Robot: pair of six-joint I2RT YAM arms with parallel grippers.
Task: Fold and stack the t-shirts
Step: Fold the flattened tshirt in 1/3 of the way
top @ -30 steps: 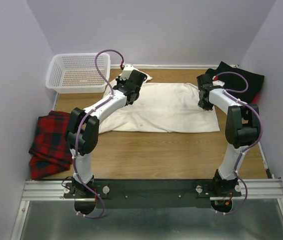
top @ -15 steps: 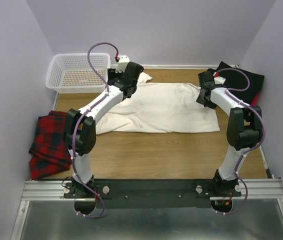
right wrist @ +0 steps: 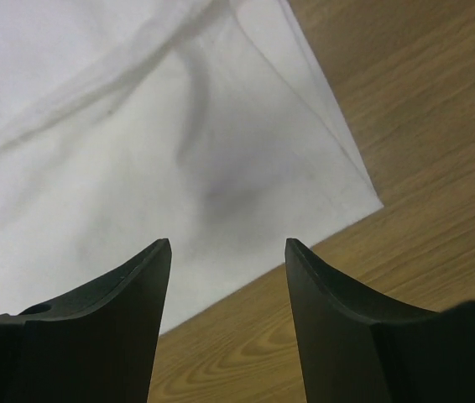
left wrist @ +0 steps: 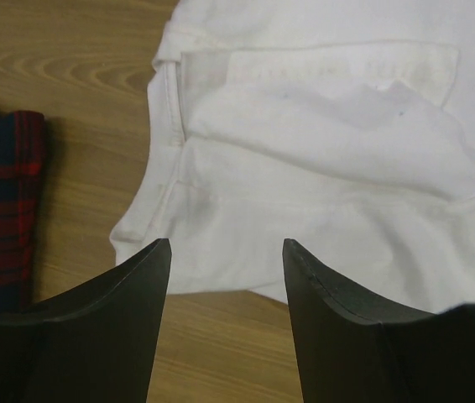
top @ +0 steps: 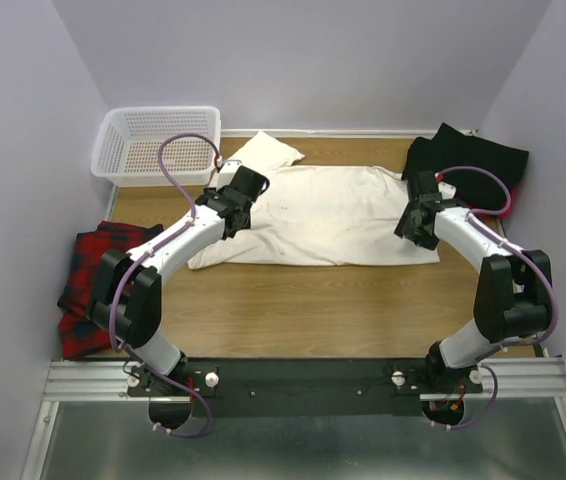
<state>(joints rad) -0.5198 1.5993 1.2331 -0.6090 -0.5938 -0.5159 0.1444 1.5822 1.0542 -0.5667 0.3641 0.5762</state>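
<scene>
A cream-white t-shirt (top: 323, 215) lies folded into a long band across the back middle of the table. My left gripper (top: 231, 205) hovers open over its left end, and the left wrist view shows the shirt (left wrist: 330, 151) with the open gripper (left wrist: 227, 252) above its near hem. At the shirt's right end my right gripper (top: 415, 225) is also open. In the right wrist view this gripper (right wrist: 227, 250) hangs over the shirt's near right corner (right wrist: 137, 151). A black t-shirt (top: 473, 160) lies crumpled at the back right. A red checked shirt (top: 93, 285) lies at the left edge.
A white plastic basket (top: 158, 145) stands at the back left corner. Lilac walls close in the table on three sides. A metal rail (top: 303, 380) with both arm bases runs along the near edge. Bare wood (top: 313, 300) lies between the white shirt and the rail.
Both grippers went from shut to open and let go of the white shirt. Both arms then drew back toward the shirt's near edge, and the shirt settled flat.
</scene>
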